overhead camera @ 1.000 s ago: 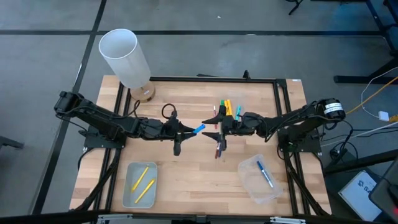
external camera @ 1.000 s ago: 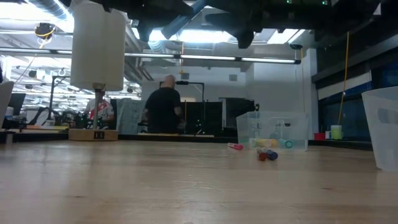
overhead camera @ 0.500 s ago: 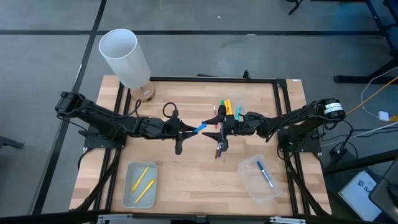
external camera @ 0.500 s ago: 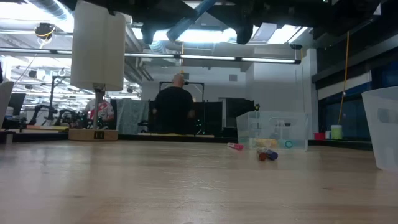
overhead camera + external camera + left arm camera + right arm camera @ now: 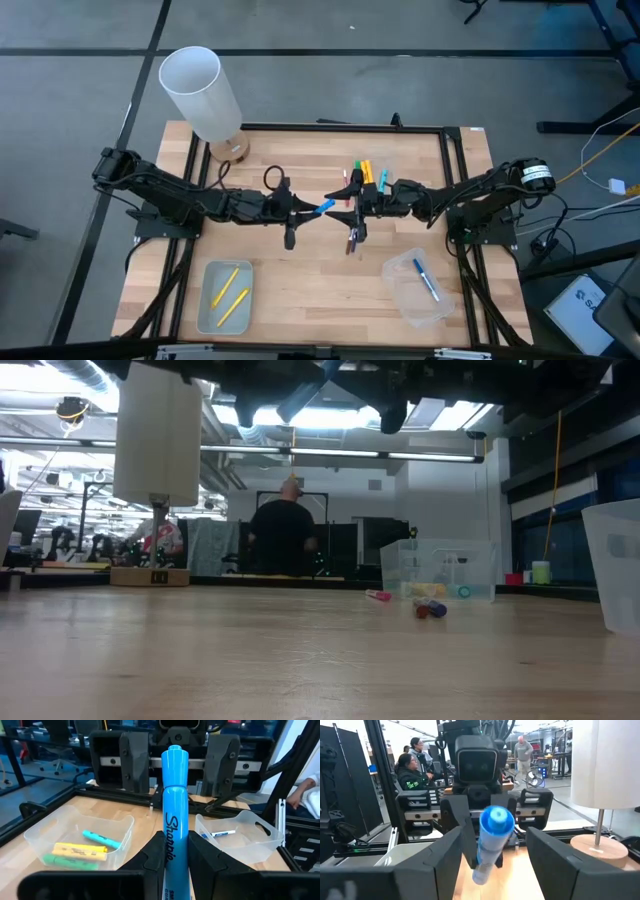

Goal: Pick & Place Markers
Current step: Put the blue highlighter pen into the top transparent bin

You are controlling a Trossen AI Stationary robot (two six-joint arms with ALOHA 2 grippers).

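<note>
Since the earlier frame my left gripper [image 5: 305, 210] has edged its blue Sharpie marker [image 5: 322, 207] rightward at frame centre. It's clamped on the barrel, cap pointed at my right gripper [image 5: 350, 208], whose fingers [image 5: 436, 865] stand apart around the cap — I judge a handover. Blue-marker tray [image 5: 402, 298] waits lower right.

Blue marker [image 5: 174, 815] held tilted above mid-table — other markers [image 5: 366, 173] clustered farther back, some in trays.

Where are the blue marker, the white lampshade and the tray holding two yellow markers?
blue marker [image 5: 174, 815]: left wrist view, barrel.
white lampshade [image 5: 200, 92]: high view, side wall.
tray [image 5: 206, 302]: high view, bare floor.
</note>
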